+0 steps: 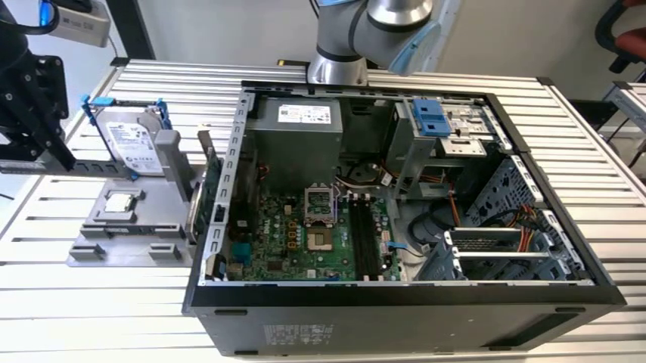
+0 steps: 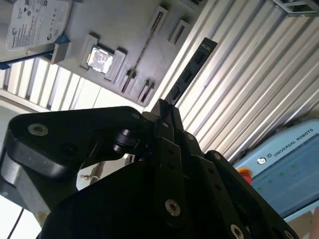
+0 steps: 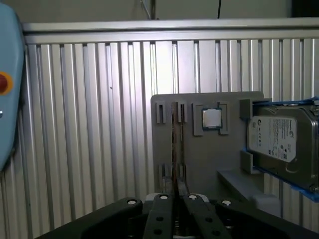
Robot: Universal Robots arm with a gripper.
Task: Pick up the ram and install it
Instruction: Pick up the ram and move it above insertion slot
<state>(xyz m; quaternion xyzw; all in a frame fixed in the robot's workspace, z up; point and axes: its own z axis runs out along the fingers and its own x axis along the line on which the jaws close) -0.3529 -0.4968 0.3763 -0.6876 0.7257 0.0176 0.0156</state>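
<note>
Pinching thin dark-green ram stick (image 2: 191, 69) in black metal gripper (image 2: 165, 108), over grey slotted plastic tray (image 3: 209, 154), at the exterior view's left of open black computer case (image 1: 404, 318).

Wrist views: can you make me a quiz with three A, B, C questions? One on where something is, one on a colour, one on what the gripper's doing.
1. Where is the processor chip? A in a pocket of the grey tray; B on a chair; C in a cup.
2. What colour are the rails on the hard drive? A red; B blue; C yellow.
3. What is the gripper doing? A open and empty; B shut on the ram; C shut on a spoon.
Answers: 1 A, it sits in a square pocket; 2 B, blue strips edge the drive; 3 B, the ram juts from its shut grip.
</note>
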